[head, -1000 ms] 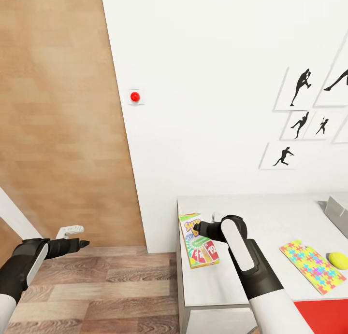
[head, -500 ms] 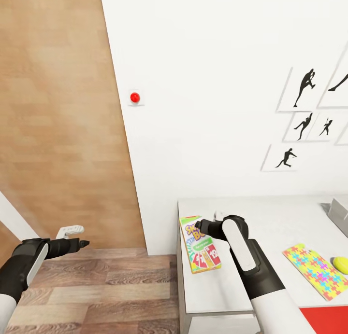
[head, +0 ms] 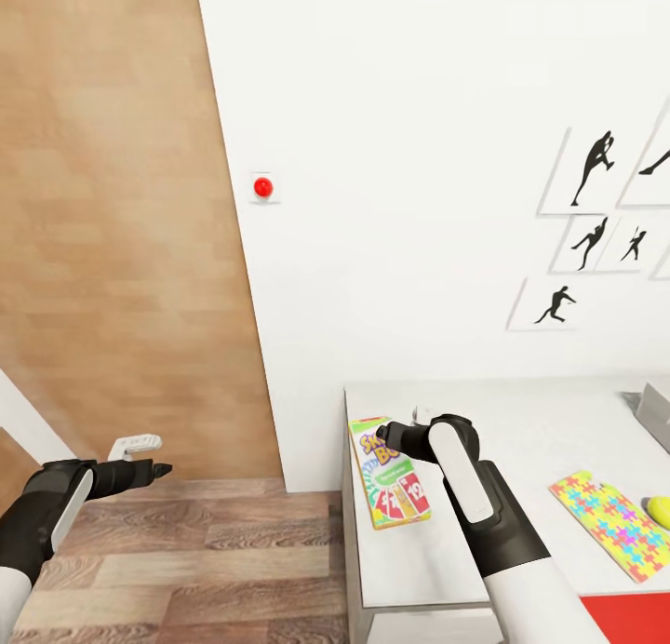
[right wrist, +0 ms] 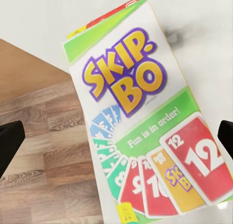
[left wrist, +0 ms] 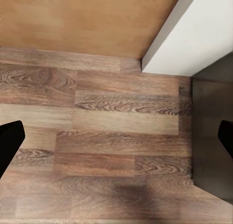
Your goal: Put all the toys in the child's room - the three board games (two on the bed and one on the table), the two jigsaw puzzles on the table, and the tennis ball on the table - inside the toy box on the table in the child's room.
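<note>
Right gripper (head: 383,434) is parked just above the board game (head: 392,472), fingers spread wide; in the right wrist view the two black fingertips (right wrist: 10,146) sit at opposite edges with the whole box between them, nothing pinched. That game is a flat glossy printed box, green border, "Skip-Bo" in yellow lettering, a fan of red and orange number cards. It lies flat at the left end of the table (head: 549,421), right by the edge, with wood floor visible past it.

Further along the smooth white tabletop there's a jigsaw puzzle (head: 613,523), a thin board of interlocking yellow, pink, green and blue pieces. Just beside it, the tennis ball (head: 660,509) is cut off by the frame. A grey corner of the toy box (head: 653,404) peeks in near the wall.

Left gripper (head: 158,471) hangs over the plank floor (left wrist: 97,136), well apart from the table, fingers open and empty. Black athlete silhouettes (head: 596,167) hang on the white wall, plus a small red button (head: 263,187).
</note>
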